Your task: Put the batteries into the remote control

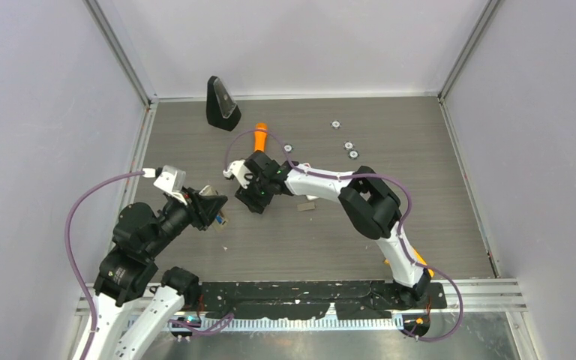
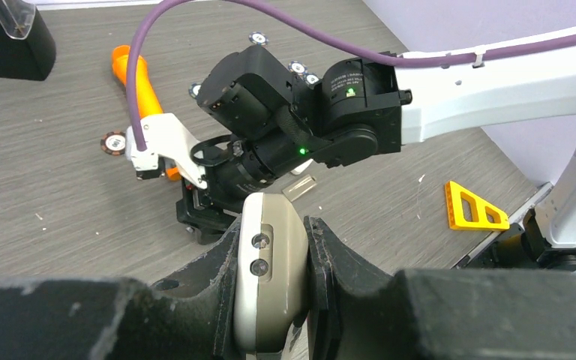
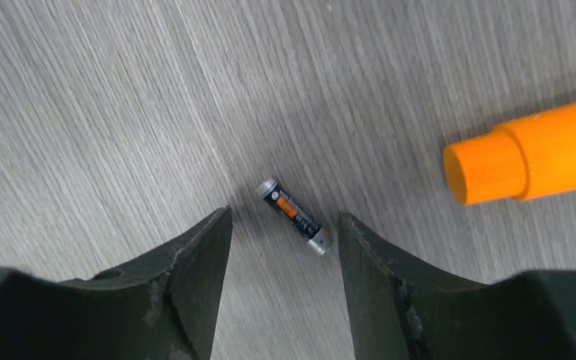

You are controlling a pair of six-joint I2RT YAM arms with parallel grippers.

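Note:
My left gripper [image 2: 273,238] is shut on the remote control [image 2: 271,292], a grey-beige body seen end-on with two small holes, held above the table at the left [image 1: 211,207]. My right gripper [image 3: 283,217] points down at the table near the middle [image 1: 253,199], open. One of the batteries [image 3: 294,214], dark with an orange band and silvery ends, lies slanted on the wood between its fingers. The battery's lower end is almost against the right finger [image 3: 375,277]; the left finger stands apart from it.
An orange cylinder [image 1: 259,136] lies just beyond the right gripper. A black stand [image 1: 221,103] is at the back left. Small round discs [image 1: 351,148] are scattered at the back. A small grey flat piece [image 1: 307,205] and a yellow triangular part [image 2: 474,206] lie to the right.

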